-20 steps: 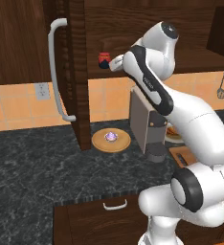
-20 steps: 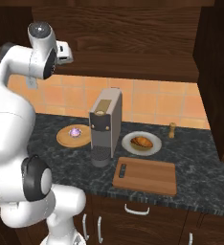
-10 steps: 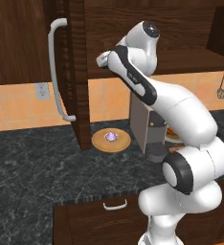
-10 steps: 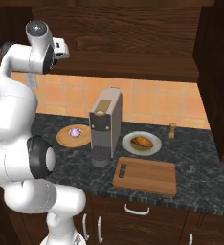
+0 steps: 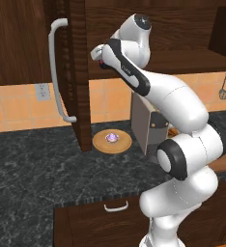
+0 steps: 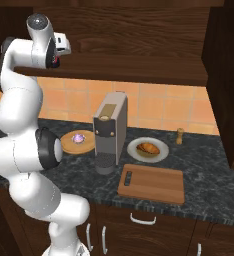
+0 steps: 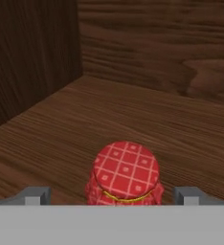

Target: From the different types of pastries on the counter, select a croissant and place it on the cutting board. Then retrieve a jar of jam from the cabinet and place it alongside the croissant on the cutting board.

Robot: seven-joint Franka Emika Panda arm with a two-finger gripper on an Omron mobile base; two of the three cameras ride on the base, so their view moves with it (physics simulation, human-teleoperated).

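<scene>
Croissant (image 6: 149, 148) sits on a white plate (image 6: 136, 151) at frame centre, not on the cutting board (image 6: 151, 183) below it; that step looks undone. Jam jar (image 7: 125, 177) stands on the cabinet shelf (image 7: 181, 129), low in frame, between the spread claw (image 7: 113, 195) fingertips, ungripped.

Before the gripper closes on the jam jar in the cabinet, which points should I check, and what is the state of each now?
1. Jar of jam sits between the fingertips: ok.
2. Jar upright on the cabinet shelf: ok.
3. Jaws spread wider than the lid: ok.
4. Fingers low enough to hold the jar body: cannot tell.
5. Cutting board has bare space: ok.
6. Croissant already on the board: not ok, it lies on the white plate.
</scene>
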